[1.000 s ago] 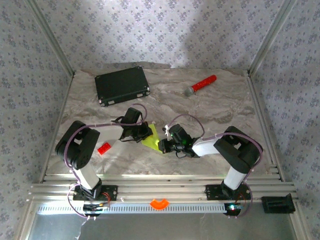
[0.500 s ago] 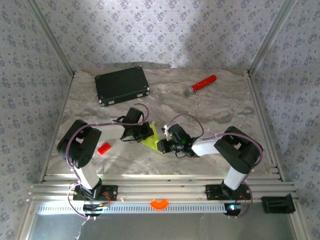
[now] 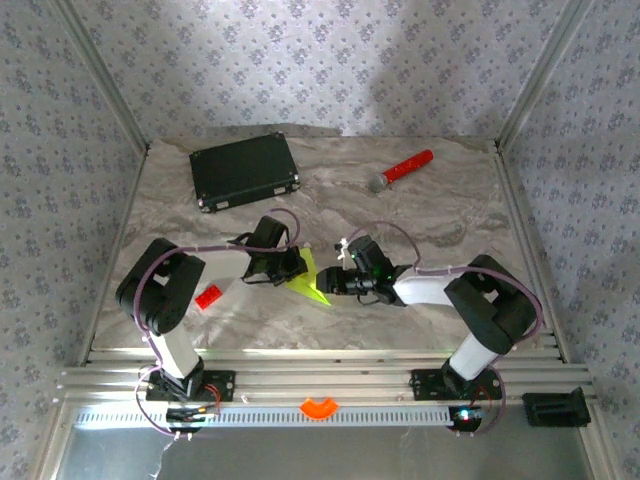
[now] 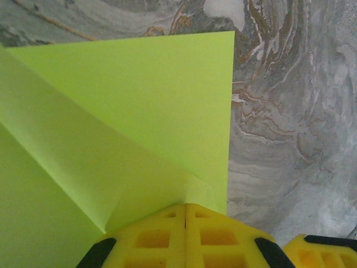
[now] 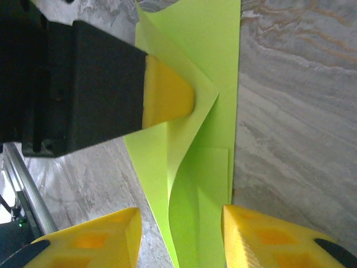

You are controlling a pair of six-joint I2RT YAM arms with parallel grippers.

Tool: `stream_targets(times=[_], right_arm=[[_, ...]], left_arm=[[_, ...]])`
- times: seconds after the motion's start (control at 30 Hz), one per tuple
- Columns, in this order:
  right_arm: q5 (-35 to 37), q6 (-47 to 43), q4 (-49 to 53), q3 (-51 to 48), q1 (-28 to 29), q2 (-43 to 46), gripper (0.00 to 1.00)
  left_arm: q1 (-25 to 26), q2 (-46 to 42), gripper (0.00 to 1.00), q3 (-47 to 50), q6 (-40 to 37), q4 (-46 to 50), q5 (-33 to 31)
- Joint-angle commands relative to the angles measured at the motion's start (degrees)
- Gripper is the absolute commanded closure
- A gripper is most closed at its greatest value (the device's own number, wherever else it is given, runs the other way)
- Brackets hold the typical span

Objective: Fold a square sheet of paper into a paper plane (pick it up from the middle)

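From above, the lime paper (image 3: pixel 308 284) lay on the desk (image 3: pixel 440 215) between left claw (image 3: pixel 293 267) and right claw (image 3: pixel 329 287), long axis slanting to a near-end point; left wrist: left claw clamped on a fold; right wrist: right claw spread astride the paper

From the left wrist I lose the sheet of paper (image 4: pixel 139 111) past the left and bottom edges, the left hand (image 4: pixel 185 223) is cropped to its fingertips, and overhead the paper's folds are too small to read.
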State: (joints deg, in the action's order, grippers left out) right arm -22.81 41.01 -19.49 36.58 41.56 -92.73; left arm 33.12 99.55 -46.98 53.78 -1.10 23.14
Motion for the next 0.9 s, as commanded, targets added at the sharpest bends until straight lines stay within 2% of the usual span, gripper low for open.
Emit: stream_targets(times=[0.0,0.33,0.5,0.7,0.87], right_arm=[[-2.4,1.9,2.5,1.9,-0.6,0.0,0.58],[-3.4,1.6,5.5,5.9,0.4,-4.6,0.65],[-3.2,0.6,7.0,7.4,0.9,-6.4,0.66],[-3.7,0.5,6.8,7.0,1.1,-7.4,0.81],[-4.3,2.6,2.6,3.6,1.1,-7.3,0.92]], left_arm=[[0.4,1.0,0.93,-0.6,-1.1,1.1,-0.4],[0.4,0.7,0.93,-0.8,-1.1,1.1,-0.3],[0.4,0.7,0.93,-0.7,-1.0,1.1,-0.2],[0.5,0.4,0.93,-0.7,-0.9,1.0,-0.1],[0.4,-1.2,0.92,-1.0,-0.7,1.2,-0.2]])
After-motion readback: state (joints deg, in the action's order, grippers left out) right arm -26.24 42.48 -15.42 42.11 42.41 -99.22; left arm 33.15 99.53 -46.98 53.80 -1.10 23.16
